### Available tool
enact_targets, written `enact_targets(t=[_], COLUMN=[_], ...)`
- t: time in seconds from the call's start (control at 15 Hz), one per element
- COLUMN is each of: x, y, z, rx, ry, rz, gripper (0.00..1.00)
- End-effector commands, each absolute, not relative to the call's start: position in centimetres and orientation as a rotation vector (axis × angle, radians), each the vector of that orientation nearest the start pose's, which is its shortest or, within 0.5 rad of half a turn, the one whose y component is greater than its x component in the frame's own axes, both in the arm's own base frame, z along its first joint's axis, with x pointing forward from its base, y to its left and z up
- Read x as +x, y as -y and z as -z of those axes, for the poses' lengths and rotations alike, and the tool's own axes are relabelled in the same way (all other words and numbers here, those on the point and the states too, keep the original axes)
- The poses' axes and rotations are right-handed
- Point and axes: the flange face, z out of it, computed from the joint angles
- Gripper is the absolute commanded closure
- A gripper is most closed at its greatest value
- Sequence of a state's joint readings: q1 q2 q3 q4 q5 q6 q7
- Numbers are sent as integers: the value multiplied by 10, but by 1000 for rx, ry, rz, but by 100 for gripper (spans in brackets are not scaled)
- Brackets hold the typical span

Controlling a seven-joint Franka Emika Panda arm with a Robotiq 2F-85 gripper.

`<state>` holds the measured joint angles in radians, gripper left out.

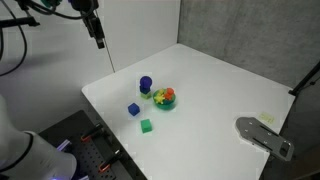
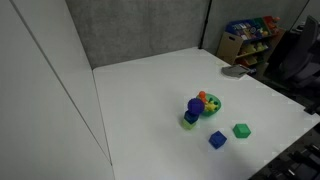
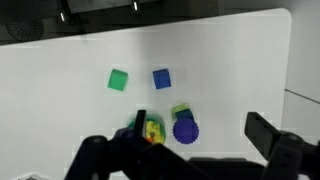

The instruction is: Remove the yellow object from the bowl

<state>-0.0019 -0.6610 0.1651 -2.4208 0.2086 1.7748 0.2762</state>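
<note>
Hovering gripper with its fingers spread, over a white table of toys.
In an exterior view the black two-finger gripper (image 1: 98, 38) is seen high above the white table (image 1: 220, 80), well apart from the small shallow green bowl (image 1: 165, 104), where the tiny pale-yellow toy piece (image 1: 159, 95) lies. In an exterior view a stack of two blocks with a round purple piece on top is set just beside the bowl (image 2: 214, 108). In the wrist view the fingers (image 3: 268, 135) are held wide apart, gripping nothing.

Small yellow object (image 1: 159, 95), lying inside shallow round green bowl (image 1: 166, 106)
</note>
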Motion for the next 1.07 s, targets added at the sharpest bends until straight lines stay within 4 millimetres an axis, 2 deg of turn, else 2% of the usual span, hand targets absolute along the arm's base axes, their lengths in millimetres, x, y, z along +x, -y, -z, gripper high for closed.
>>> enact_targets(t=[0.0,0.27,0.6,1.0], x=[384,416,450,488], y=[-79,-68,-58,-50], z=[-525,-502,-464,-410], rx=[-3103,-3160,-3165,-3130], ry=[-321,-265,-245,-267], rz=[82,179,130,51], gripper=[0,0,0,0])
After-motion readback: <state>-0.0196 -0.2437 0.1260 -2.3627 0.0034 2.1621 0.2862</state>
